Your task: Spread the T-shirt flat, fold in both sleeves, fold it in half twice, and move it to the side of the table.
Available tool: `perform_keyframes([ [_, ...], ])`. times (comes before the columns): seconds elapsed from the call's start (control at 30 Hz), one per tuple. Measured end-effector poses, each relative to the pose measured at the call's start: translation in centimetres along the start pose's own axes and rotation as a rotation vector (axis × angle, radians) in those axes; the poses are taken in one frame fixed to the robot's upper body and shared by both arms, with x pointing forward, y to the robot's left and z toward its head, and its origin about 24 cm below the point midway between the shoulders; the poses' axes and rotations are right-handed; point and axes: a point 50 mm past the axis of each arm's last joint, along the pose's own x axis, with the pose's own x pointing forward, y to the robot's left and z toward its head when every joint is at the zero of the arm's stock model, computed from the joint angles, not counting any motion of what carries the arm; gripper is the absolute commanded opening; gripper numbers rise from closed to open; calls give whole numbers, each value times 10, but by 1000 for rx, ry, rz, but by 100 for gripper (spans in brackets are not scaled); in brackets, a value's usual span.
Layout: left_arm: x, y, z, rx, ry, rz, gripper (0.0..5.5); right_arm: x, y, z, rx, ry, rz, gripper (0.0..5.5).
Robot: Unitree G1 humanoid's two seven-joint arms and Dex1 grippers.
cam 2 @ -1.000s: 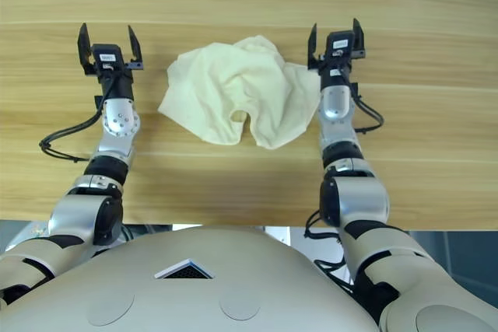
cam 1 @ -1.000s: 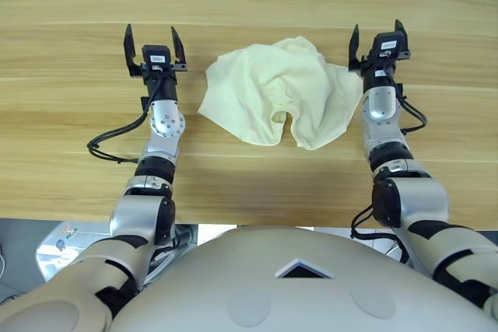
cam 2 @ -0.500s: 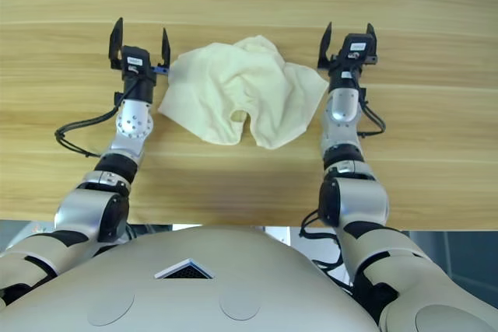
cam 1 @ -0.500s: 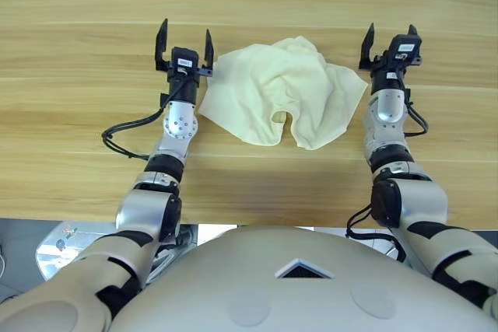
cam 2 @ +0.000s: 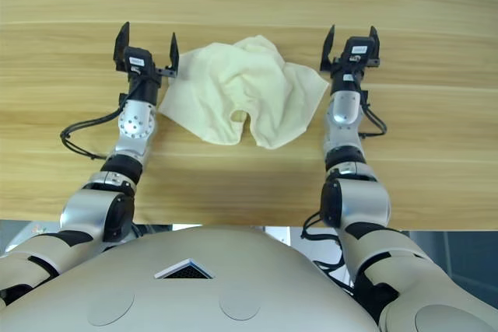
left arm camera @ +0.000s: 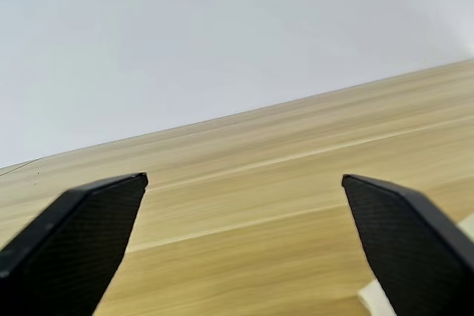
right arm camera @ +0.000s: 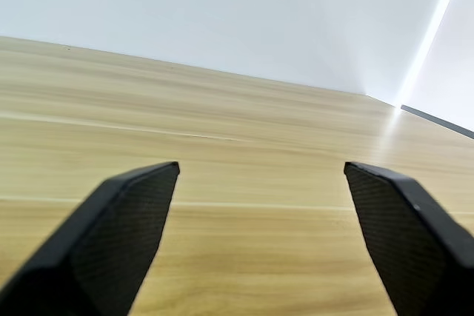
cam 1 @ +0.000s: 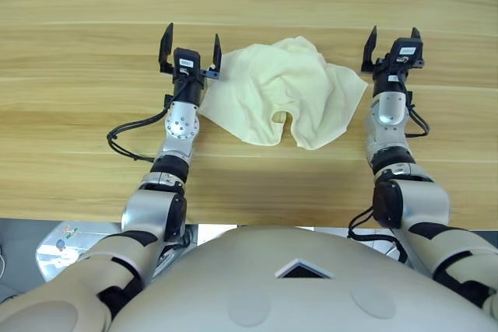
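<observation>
T-shirt (cam 1: 280,95): pale cream, crumpled in a loose heap at the middle of the table (cam 1: 78,5), between the two arms. Matte knit, soft rounded folds, a raised ridge toward the far side. Outline is irregular, with corners pointing out to either side. The near edge has a rounded notch (cam 1: 281,119); neck or sleeve opening, cannot tell.

Table: light wood-grain boards, smooth, slight sheen.

The left gripper (cam 1: 192,36) is spread wide and empty, its inner finger at the shirt's far left corner; contact cannot be confirmed. The right gripper (cam 1: 394,33) is likewise spread and empty, just beside the shirt's right corner with a sliver of table between.

Fingertips (left arm camera: 81,234): hard, black, finely textured faces.

Handling (judgement):
- Light, limp and not fragile. It will drape and trail rather than keep a shape.
- A pinch into the heap would likely lift several layers together.
- The cloth should slide easily on the smooth boards, so pulling outward should help flatten it.
- Best hold is the free outer corner nearest each gripper, a single layer if one can be found, then draw the corners apart
</observation>
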Motion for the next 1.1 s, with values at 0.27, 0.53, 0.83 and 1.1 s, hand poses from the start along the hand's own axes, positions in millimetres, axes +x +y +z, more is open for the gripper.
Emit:
perform_keyframes([
  [0.27,0,1,0,0,3,5,414,-2,0,-4,-1,18,0,414],
  [0.53,0,4,-1,-4,9,30,414,-2,0,-4,-1,21,0,414],
  [0.83,-4,35,-15,-39,124,229,414,5,10,0,1,24,27,414],
  [1.1,-1,35,-15,-39,132,229,407,3,9,-4,-12,44,12,458],
])
